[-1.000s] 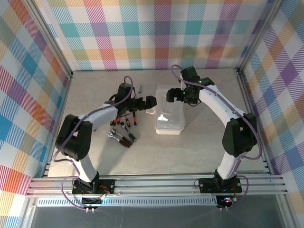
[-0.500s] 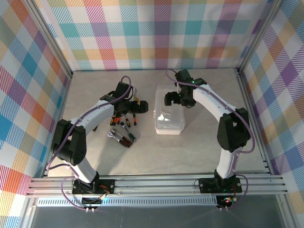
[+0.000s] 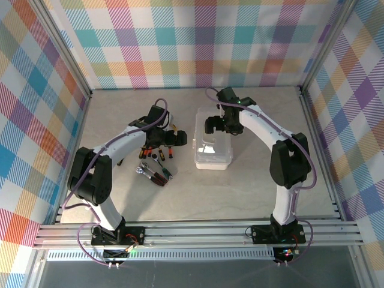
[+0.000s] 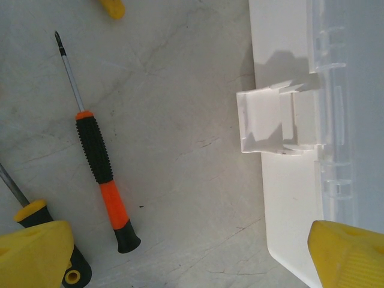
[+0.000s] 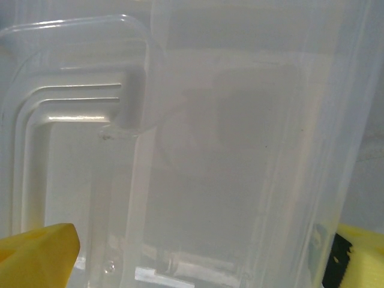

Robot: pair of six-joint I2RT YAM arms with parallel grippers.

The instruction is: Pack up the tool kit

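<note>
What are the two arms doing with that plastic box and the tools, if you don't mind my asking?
The two arms are packing a tool kit, and nothing is packed yet. The translucent case sits mid-table with its lid apparently on. The screwdrivers and pliers lie on the table to its left. The left gripper hangs open beside the case's side latch. The right gripper hangs open over the case's far end. Neither holds anything.

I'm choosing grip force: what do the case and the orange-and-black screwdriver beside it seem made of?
The case: likely plastic, whitish and translucent, smooth, with moulded ribs and latch. The screwdriver: thin shiny shaft, probably steel; handle black and ridged, perhaps rubber, with a smooth orange section, likely plastic.
</note>
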